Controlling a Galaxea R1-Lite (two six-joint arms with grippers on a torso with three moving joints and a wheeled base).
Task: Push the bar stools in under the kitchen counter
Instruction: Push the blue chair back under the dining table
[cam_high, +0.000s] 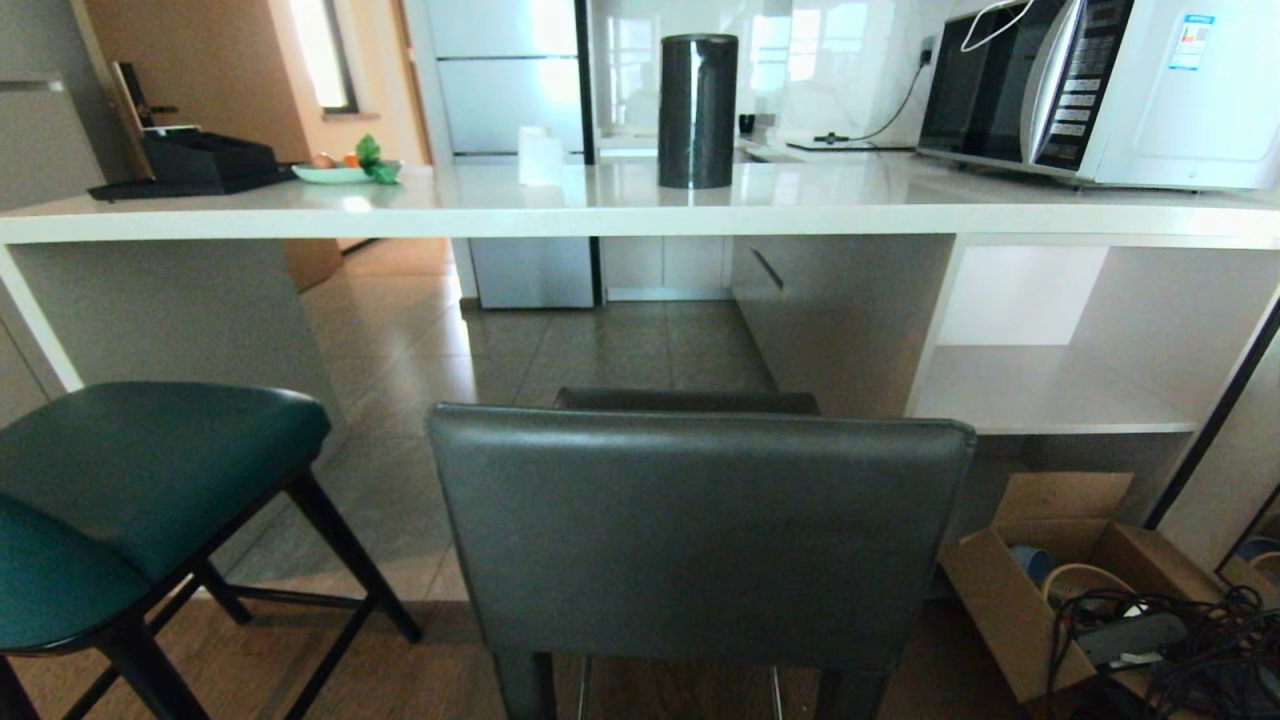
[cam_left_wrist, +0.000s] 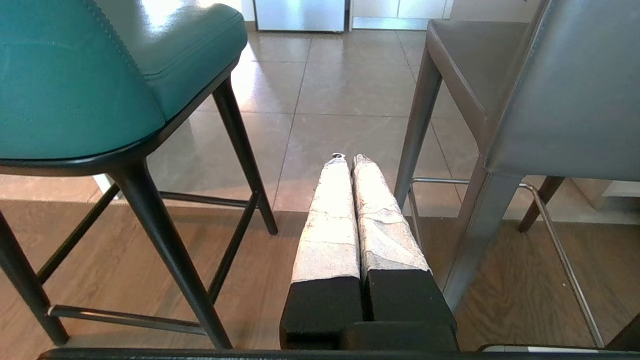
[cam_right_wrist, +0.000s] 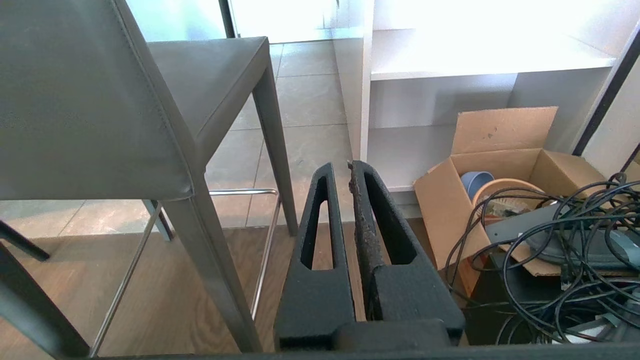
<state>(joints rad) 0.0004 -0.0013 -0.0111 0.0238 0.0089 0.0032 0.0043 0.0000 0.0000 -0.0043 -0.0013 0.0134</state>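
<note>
Grey leather fills the near foreground: the grey stool (cam_high: 700, 540) stands with its boxy backrest toward you, its seat pointing at the counter (cam_high: 640, 212) but not yet under the slab. Your left gripper (cam_left_wrist: 348, 159) hangs low between the two stools with its taped fingers (cam_left_wrist: 330, 220) pressed together, holding nothing; your right gripper (cam_right_wrist: 341, 167) hangs just outside the grey stool's leg, its black fingers (cam_right_wrist: 320, 225) close together and likewise empty. Neither arm appears in the head view.

To your left, the teal stool (cam_high: 130, 490) sits angled, its thin black legs all on the wood floor, short of the line where it meets tile, also short of the counter.

For the push, you would do well to contact the grey backrest high and centred, so the stool slides straight rather than pivoting; shut fingers serve as a blunt pad. Watch the floor seam, where a leg could catch and tip the stool.

Beyond, the open bay under the slab looks wide enough for both. Keep clear of the white shelf (cam_high: 1050, 395) and the cardboard box (cam_high: 1040, 590) with cables (cam_high: 1180, 620) on the right.
</note>
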